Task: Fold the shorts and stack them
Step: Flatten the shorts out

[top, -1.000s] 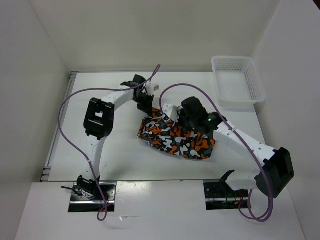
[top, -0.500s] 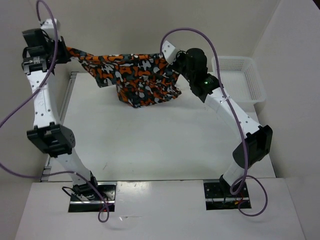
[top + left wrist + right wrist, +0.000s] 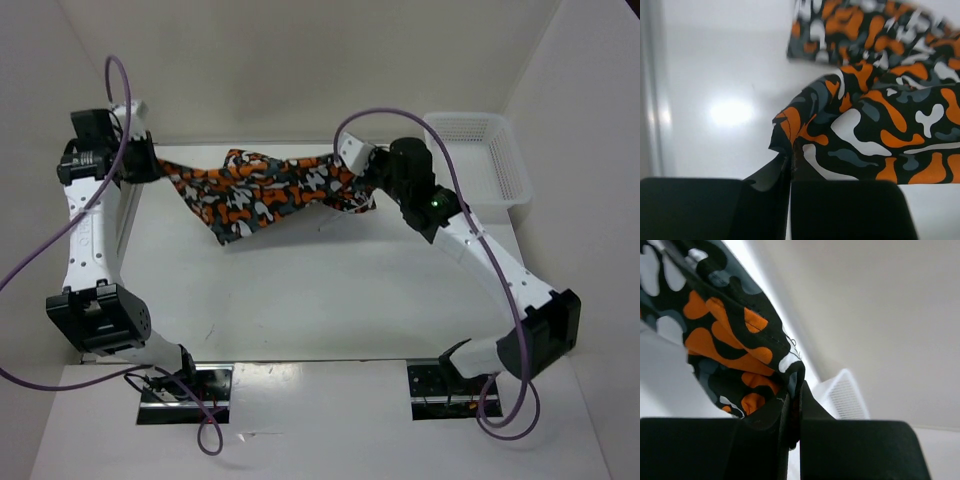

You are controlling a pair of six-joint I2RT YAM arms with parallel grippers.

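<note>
The shorts (image 3: 262,192), printed in orange, grey, white and black blotches, hang stretched in the air between both arms above the far half of the table. My left gripper (image 3: 150,168) is shut on their left corner; the left wrist view shows the cloth (image 3: 875,115) pinched at my fingertips (image 3: 788,159). My right gripper (image 3: 362,180) is shut on the right edge, and the fabric (image 3: 735,345) folds into the closed jaws in the right wrist view. The middle sags toward the table.
A white mesh basket (image 3: 475,165) stands at the far right corner of the white table (image 3: 320,300); it also shows in the right wrist view as the basket (image 3: 842,395). White walls close in behind and on both sides. Purple cables loop off both arms.
From a heap on the table the shorts were lifted and spread wide between the arms. Since half a second ago both grippers have come lower and the cloth sags more.
</note>
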